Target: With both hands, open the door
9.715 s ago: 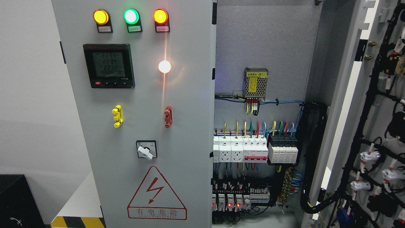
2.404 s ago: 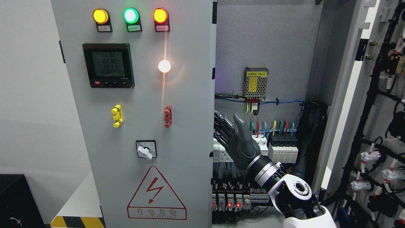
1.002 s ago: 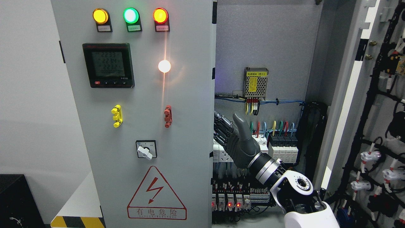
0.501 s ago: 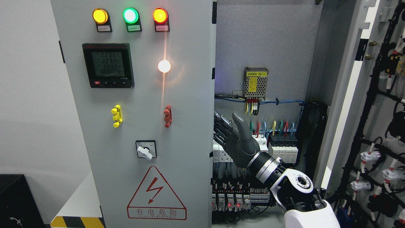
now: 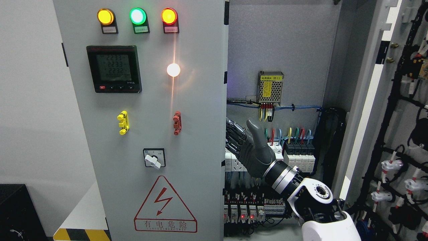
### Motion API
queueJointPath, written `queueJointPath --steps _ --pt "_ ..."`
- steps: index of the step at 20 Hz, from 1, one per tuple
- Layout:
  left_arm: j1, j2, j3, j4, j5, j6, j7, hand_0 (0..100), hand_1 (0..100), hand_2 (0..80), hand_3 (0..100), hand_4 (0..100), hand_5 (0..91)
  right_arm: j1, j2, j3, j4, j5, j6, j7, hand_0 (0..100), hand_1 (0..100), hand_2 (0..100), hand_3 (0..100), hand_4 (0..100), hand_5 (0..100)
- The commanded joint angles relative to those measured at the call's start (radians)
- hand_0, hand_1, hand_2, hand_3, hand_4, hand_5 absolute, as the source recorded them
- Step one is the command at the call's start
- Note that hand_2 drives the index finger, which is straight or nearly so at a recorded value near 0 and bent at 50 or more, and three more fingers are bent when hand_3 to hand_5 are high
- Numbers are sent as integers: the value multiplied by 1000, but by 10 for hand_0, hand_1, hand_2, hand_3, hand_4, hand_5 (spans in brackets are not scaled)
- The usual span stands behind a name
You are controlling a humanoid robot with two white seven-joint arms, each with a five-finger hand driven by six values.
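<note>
The grey left door [image 5: 197, 100] carries three lamps, a meter [image 5: 113, 69] and a rotary switch [image 5: 154, 158]. It stands almost closed. My right hand [image 5: 245, 144] comes up from the lower right. Its fingers [image 5: 233, 135] hook behind the door's right edge, their tips hidden by it, and the thumb stands up free. The right door [image 5: 367, 100] hangs wide open at the far right, with its wired inner side showing. The left arm is out of view.
Behind the hand, the open cabinet holds breakers [image 5: 299, 157], a power supply [image 5: 270, 87], coloured wires and relays with red lights [image 5: 244, 214]. A black cable bundle [image 5: 334, 150] runs down the right side. A black box [image 5: 16, 211] stands at the lower left.
Since 9.7 s ago my right hand has come in and reached the left door's edge. Over the last second the door has swung very slightly, its panel shifting left. The forearm has shifted a little.
</note>
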Motion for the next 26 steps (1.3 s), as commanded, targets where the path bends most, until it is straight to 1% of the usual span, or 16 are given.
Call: queueJointPath --steps 1,5,8,18,20,21,26 --pt "-1 5 0 -25 0 0 0 0 0 0 0 0 0 0 -15 22 -1 -1 -2 9 0 0 0 0 0 0" --pt "-1 3 0 -25 0 0 0 0 0 0 0 0 0 -2 -14 24 -8 -1 -2 14 0 0 0 0 0 0" --pt "-1 2 0 -25 0 0 0 0 0 0 0 0 0 -2 -14 24 -8 0 -2 41 0 0 0 0 0 0" --pt "0 3 0 -25 0 0 0 0 0 0 0 0 0 -2 -14 24 -10 -1 0 51 0 0 0 0 0 0" --pt "0 3 0 -25 0 0 0 0 0 0 0 0 0 -2 -14 24 -13 -1 -2 76 0 0 0 0 0 0" --pt "-1 3 0 -25 0 0 0 0 0 0 0 0 0 -2 -14 24 -13 0 -2 80 0 0 0 0 0 0" --pt "0 3 0 -25 0 0 0 0 0 0 0 0 0 -2 -14 22 -13 -1 -3 83 0 0 0 0 0 0"
